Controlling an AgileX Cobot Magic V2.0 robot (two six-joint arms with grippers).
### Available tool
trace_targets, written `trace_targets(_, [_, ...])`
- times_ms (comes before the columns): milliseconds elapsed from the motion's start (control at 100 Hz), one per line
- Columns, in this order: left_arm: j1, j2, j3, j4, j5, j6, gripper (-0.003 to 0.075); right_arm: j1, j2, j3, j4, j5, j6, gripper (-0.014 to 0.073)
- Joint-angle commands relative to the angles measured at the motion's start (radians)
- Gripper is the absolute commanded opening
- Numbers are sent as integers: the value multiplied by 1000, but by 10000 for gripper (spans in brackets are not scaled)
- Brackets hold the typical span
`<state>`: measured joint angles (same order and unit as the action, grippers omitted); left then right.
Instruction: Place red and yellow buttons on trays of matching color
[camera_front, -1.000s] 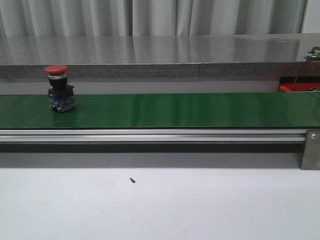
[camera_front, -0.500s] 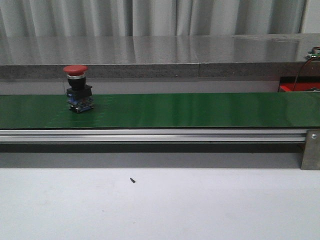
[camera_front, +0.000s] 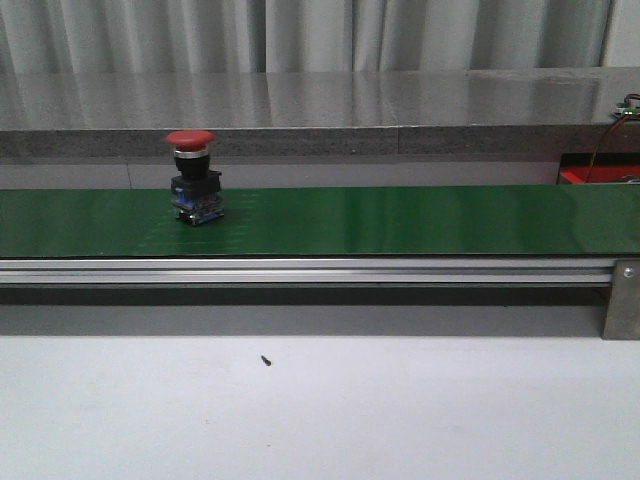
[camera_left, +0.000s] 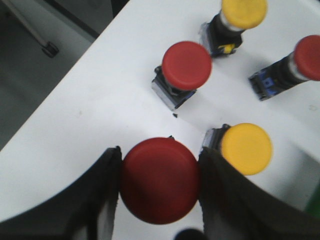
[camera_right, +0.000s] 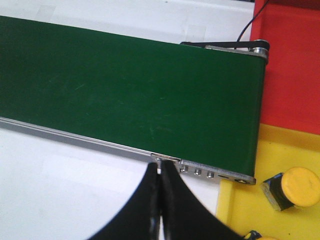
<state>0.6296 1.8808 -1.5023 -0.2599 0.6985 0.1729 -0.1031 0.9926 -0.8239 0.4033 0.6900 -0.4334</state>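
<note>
A red button (camera_front: 192, 180) with a black and blue base stands upright on the green conveyor belt (camera_front: 400, 220), left of centre in the front view. Neither gripper shows in that view. In the left wrist view my left gripper (camera_left: 160, 160) is shut on the cap of another red button (camera_left: 160, 187) over a white table (camera_left: 100, 115). My right gripper (camera_right: 160, 169) is shut with nothing in it, just short of the belt's end. Beside that end lie a red tray (camera_right: 292, 65) and a yellow tray (camera_right: 295, 147), which holds a yellow button (camera_right: 295, 187).
Around the held button stand a red button (camera_left: 186, 67), a yellow button (camera_left: 246, 148), a second yellow button (camera_left: 243, 12) and one more red button (camera_left: 307, 57). The belt's metal rail (camera_front: 300, 270) runs along its front. A grey ledge (camera_front: 300, 110) lies behind the belt.
The red button on the belt has travelled to the right, from the far left toward the centre. Nothing else in the front view has moved.
</note>
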Motion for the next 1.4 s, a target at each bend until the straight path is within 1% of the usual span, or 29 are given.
trace_targets(0, [-18,-116,-30,-26,-8,6,150,2,-16,-33,19,-51,-11,-69])
trace_targets(180, [-79,-225,-30,-26,56,36,148,2,-16,-33,19,-51,-11,-69])
trace_targets(370, [-192,-257,-28,-28,96,51,148,2,-16,-33,19,-51,-11,-69])
trace_targets(630, [-339,-215,-28,-28,115,53,148,2,-16,-33,19,-51,-11,-69])
trace_targets(780, [-399,-156,-28,-28,140,53,148,2,-16,-33,19,-51,-11,-69])
trace_targets(980, [-439,-110,-28,-28,156,53,148,2,-16,-33,19,-51,-11,-69])
trace_targets(1080, [-443,-94,-28,-28,170,53,160,2,-16,-33,19,-51,-11,-69])
trace_targets(1150, [-443,-92,-28,-28,177,53,205,2,-16,-33,19,-51,-11,-69])
trace_targets(1190, [-443,-92,-28,-28,178,53,257,2,-16,-33,19,-51,-11,-69])
trace_targets(1220, [-443,-92,-28,-28,178,53,300,2,-16,-33,19,-51,-11,-69])
trace_targets(1230, [-443,-92,-28,-28,178,53,335,2,-16,-33,19,-51,-11,-69])
trace_targets(1240, [-443,-92,-28,-28,178,53,335,2,-16,-33,19,-51,-11,-69])
trace_targets(1270, [-443,-92,-28,-28,178,54,396,2,-16,-33,19,-51,-11,-69])
trace_targets(1290, [-445,-92,-28,-28,178,54,421,2,-16,-33,19,-51,-11,-69])
trace_targets(1340, [-445,-92,-28,-31,178,54,514,2,-16,-33,19,-51,-11,-69])
trace_targets(1390, [-449,-94,-28,-44,181,54,574,2,-16,-33,19,-51,-11,-69])
